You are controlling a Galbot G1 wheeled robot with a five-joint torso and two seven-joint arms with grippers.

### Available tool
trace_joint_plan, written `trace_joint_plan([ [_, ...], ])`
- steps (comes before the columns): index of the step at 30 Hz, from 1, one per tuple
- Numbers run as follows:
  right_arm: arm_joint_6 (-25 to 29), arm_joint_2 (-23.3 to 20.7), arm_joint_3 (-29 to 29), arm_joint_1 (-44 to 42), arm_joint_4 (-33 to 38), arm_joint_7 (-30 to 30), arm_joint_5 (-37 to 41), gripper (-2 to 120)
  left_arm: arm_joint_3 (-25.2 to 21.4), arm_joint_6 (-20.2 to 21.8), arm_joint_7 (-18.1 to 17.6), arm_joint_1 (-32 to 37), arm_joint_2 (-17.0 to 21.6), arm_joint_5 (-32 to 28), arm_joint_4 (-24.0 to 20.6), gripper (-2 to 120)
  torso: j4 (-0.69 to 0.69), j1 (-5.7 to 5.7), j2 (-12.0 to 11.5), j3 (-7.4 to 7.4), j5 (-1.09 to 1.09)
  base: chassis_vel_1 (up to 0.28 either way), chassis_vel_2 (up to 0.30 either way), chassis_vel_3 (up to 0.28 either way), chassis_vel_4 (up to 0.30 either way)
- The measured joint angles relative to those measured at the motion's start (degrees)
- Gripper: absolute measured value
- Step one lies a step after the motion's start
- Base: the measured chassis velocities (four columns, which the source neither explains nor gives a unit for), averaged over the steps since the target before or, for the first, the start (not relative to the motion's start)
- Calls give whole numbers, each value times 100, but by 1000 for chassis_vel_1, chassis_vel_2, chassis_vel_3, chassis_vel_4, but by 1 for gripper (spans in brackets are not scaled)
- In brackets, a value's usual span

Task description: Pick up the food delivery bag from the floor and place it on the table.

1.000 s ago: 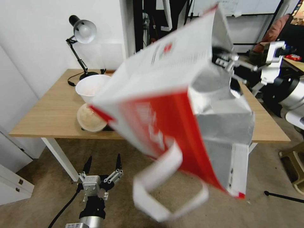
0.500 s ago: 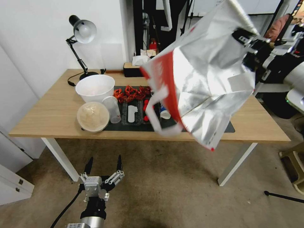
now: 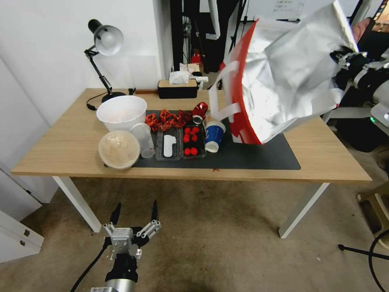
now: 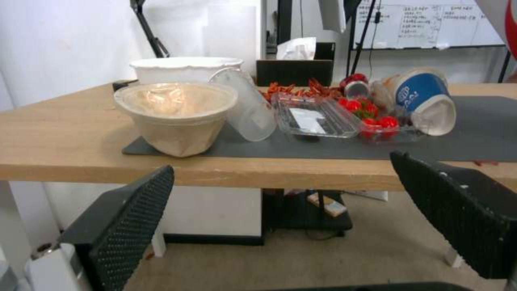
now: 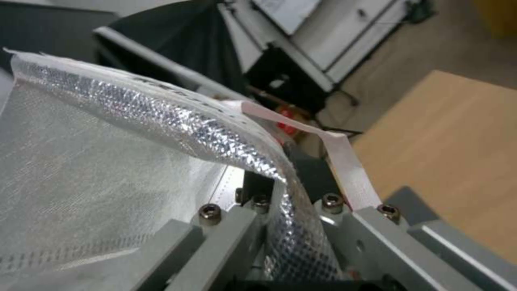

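The food delivery bag [image 3: 287, 77] hangs tilted in the air above the right half of the table [image 3: 69, 146], foil lining toward me, red edge and white strap handles on its left side. My right gripper [image 3: 344, 56] is shut on the bag's upper right rim. In the right wrist view the foil rim [image 5: 285, 210] is pinched between its fingers and a strap handle [image 5: 345, 157] loops beside them. My left gripper [image 3: 135, 213] hovers in front of the table, open and holding nothing; its black fingers [image 4: 129, 218] frame the table edge.
A dark grey mat [image 3: 259, 156] carries a blue paper cup [image 3: 213, 136], a clear tray of red food [image 3: 190, 142], an empty clear tray and a clear cup [image 3: 145, 140]. On the left stand a white bowl [image 3: 121, 111], a lidded bowl [image 3: 118, 149] and a desk lamp [image 3: 103, 40]. A tissue box [image 3: 178, 87] sits at the back.
The bag has swung from right in front of the camera to the right and farther back, over the table, uncovering the table's items. The left arm has barely moved.
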Motion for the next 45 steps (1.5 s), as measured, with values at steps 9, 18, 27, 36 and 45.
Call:
trace_joint_plan([
  [9,6,347,-51,12,-173,680,-248,0,-3,-13,-2,-26,-2,47,48,100,0,-1,0,0,0,0,0,0,0],
  [18,-98,676,-136,82,-381,1204,-439,0,-30,-9,-12,-62,46,26,95,100,0,-1,0,0,0,0,0,0,0],
  [27,-220,796,-340,268,-603,1439,-512,0,-30,25,-11,-161,50,-1,157,100,0,0,0,0,-1,0,0,0,0],
  [36,-346,910,-678,536,-819,1559,-620,0,-31,44,-9,-184,63,-16,175,100,0,0,-1,-1,0,0,0,0,0],
  [45,-480,989,-823,666,-938,1607,-618,0,-33,40,-6,-173,52,-17,212,100,0,0,0,-1,-1,0,0,0,0],
])
